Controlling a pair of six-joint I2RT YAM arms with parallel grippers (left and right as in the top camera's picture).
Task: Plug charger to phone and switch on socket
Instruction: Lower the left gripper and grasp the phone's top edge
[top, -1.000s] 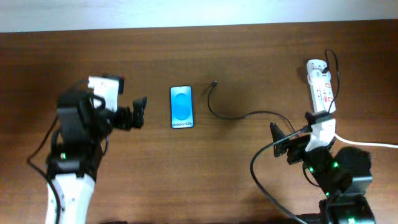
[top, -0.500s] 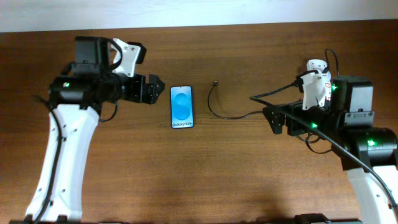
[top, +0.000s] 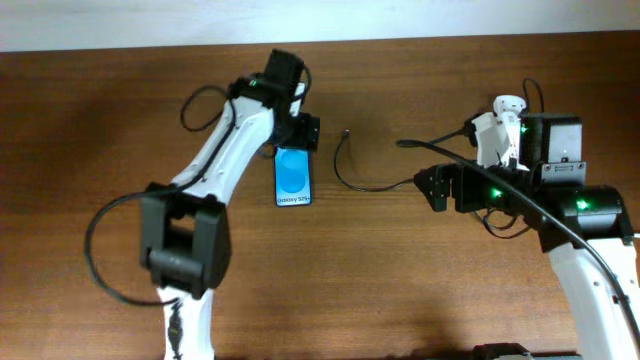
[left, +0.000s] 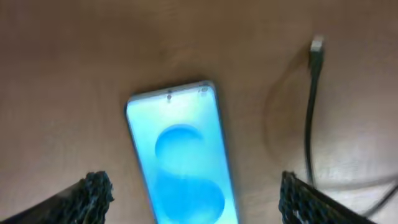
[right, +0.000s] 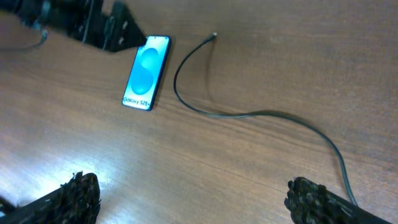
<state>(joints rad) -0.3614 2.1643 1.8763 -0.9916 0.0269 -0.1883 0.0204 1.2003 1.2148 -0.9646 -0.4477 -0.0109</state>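
The phone (top: 292, 175) lies flat on the table with its blue screen up. My left gripper (top: 301, 136) is open and hovers over the phone's far end. In the left wrist view the phone (left: 180, 155) lies between the open fingers (left: 196, 199). The charger (top: 345, 178) is a thin black cable, and its plug tip (top: 346, 132) lies loose to the right of the phone, also in the left wrist view (left: 317, 45). My right gripper (top: 437, 189) is open and empty above the cable's right stretch (right: 249, 113). The socket (top: 510, 104) is mostly hidden behind the right arm.
The brown wooden table (top: 120, 120) has its far edge along a white wall. The right wrist view shows the phone (right: 146, 71), the left gripper (right: 106, 28) by its top end, and bare wood below my right fingers (right: 196, 199).
The left arm swung right from beside the phone to above its far end. The right gripper stayed in nearly the same place and still hangs over the cable.
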